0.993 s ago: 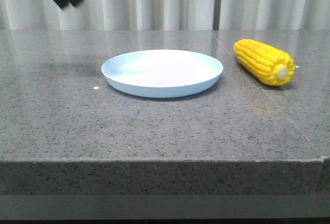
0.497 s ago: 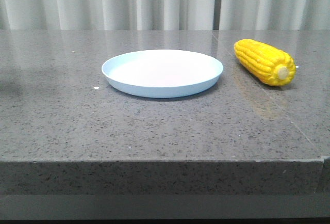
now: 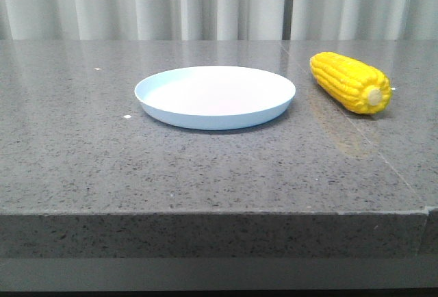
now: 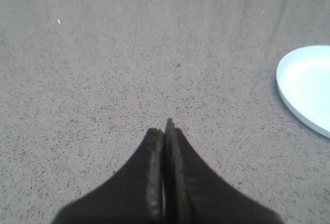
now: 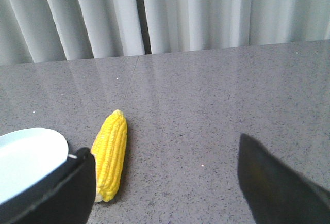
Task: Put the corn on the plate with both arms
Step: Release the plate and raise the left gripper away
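- Where the grey stone table (image 3: 205, 167) ends at its near edge, a wide bare strip runs in front of everything on it, and more bare stone stretches off to the left of the plate (image 3: 215, 96).
- Behind the table hangs a pale curtain (image 3: 219, 3), closing off the far side.
- A thin seam crosses the stone on the right side, passing close by the corn (image 3: 350, 82).
- One plate sits near the middle of the table, round, shallow, pale blue-white, with nothing on it.
- One corn cob lies flat on the stone to the right of the plate, just beside it but apart from it, its pale cut end turned toward the near edge.
- Two grippers show, each only in its own wrist view; neither appears from the front.
- The left gripper (image 4: 165, 131) has its black fingers pressed together with nothing between them, over bare stone, the plate's rim off to one side.
- The right gripper (image 5: 167, 182) is spread wide, holding nothing and touching nothing, with the corn showing just inside one finger (image 5: 67, 193).
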Tool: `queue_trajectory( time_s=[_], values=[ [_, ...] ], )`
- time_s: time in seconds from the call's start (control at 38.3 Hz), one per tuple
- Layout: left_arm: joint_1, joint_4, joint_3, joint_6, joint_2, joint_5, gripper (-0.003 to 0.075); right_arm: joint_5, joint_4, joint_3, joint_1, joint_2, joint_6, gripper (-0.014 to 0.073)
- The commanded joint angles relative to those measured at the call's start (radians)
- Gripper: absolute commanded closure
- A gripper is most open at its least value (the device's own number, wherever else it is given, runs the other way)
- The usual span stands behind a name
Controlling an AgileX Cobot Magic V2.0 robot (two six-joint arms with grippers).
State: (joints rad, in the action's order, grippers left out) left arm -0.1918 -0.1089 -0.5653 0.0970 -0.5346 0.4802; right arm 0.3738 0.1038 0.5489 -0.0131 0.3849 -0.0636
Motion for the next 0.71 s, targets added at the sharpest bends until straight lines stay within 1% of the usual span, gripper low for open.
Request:
queue_trajectory(
  time_s=[0.0, 0.13, 0.29, 0.37, 0.68],
  values=[
    [0.004, 0.002, 0.059, 0.011, 0.151, -0.122, 0.0741, -0.077, 0.008, 0.035, -0.007, 0.013, 0.009, 0.0001],
    [0.004, -0.002, 0.145, 0.011, 0.358, -0.125, 0.0741, -0.077, 0.008, 0.035, -0.007, 0.013, 0.009, 0.0001],
    [0.004, -0.002, 0.202, 0.011, 0.525, -0.124, 0.0741, -0.077, 0.008, 0.035, -0.007, 0.013, 0.009, 0.0001],
    [0.004, -0.002, 0.205, 0.011, 0.560, -0.131, 0.0741, -0.077, 0.008, 0.035, -0.007, 0.013, 0.009, 0.0001],
    [0.004, -0.002, 0.209, 0.011, 0.551, -0.131, 0.0741, -0.096, 0.008, 0.035, -0.007, 0.017, 0.009, 0.0001]
  ],
)
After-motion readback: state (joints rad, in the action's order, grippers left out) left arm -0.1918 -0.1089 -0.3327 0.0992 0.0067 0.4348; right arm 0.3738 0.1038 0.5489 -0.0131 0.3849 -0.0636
